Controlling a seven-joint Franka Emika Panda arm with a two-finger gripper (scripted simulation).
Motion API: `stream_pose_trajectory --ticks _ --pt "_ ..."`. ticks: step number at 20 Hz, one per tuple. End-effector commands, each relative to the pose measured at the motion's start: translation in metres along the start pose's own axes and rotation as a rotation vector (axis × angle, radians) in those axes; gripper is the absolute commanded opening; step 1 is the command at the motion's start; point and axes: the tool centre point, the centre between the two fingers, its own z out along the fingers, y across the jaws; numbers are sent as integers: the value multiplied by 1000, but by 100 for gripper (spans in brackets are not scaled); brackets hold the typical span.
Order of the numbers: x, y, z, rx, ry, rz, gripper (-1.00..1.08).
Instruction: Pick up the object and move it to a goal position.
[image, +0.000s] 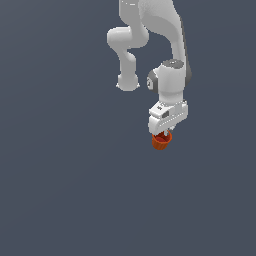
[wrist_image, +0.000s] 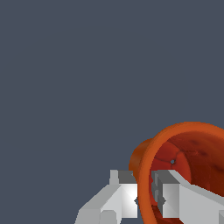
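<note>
Where a worktop would be expected, both views give only a flat, even slate-blue field; no edge, corner, seam or horizon shows, so I cannot tell whether it is a surface or a backdrop. No shadow falls on it.

Arm: smooth matte white casing, rounded tube segments with bulbous joints, dark grey at the joint seams. Blocky, angular wrist housing above the pincer.

Cup: small, red-orange, round, tapered toward its base, faint vertical ribbing on the lower body. Sits directly under the wrist housing, right of centre in the exterior view; whether it touches anything below cannot be told.

Wrist view: the cup shows a thick glossy rim and a darker, mottled red inside. One pale boxy finger lies outside the wall, the other inside the mouth; the pincer is pinching the cup's rim wall between them.

No writing, labels or brand marks readable anywhere.
</note>
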Motion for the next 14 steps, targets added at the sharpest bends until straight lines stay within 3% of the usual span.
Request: stream_pose_trajectory --ticks 1,7,14 --pt "7 -15 -5 -1 1 1 -100" --pt "18 -38 -11 -2 0 1 -100" --pt "22 -44 -12 -2 0 0 -100"
